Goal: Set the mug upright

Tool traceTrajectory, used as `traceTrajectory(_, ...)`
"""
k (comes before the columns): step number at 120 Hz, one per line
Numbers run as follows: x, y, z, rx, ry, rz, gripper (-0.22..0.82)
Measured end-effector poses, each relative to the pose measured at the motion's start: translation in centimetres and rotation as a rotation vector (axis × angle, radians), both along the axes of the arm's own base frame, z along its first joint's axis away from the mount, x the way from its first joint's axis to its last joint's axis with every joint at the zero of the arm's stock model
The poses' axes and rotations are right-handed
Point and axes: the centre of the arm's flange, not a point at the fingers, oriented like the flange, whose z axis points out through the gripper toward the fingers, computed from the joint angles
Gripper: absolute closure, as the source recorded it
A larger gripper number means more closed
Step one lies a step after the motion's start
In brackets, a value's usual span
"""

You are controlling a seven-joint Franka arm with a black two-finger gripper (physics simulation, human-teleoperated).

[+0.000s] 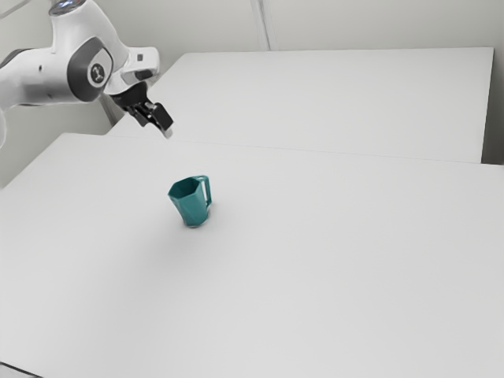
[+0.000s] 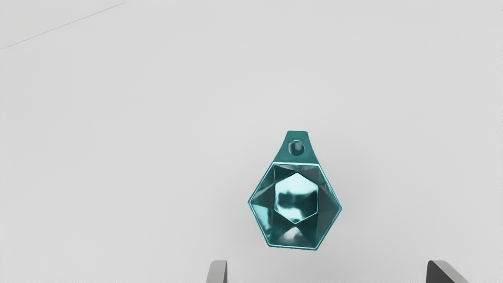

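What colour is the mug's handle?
The handle is teal, like the rest of the mug; it shows best in the wrist view.

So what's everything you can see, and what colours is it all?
Mug: one, teal, standing on the table with its opening up, handle toward the exterior view's right.
Table: one, white, under the mug.
Flat surface: one, white, behind the table, maybe another table.
Wall: pale grey, at the back.
Strip: one, grey, running down the wall.
Line: one, dark, bottom corner at the exterior view's left; I can't tell what it is.
My arm: one, white and grey, coming in from the exterior view's left.
My gripper: one, black, two fingers apart, above the table.
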Motion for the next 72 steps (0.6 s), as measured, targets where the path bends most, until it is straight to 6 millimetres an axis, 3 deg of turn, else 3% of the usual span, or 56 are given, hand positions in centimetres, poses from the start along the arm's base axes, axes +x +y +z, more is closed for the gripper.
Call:
traceTrajectory(50,-2.1,2.1,6.0,0.056,0.003,0.051,0.03)
traceTrajectory(72,-2.9,1.6,7.6,0.075,0.021,0.074,0.03)
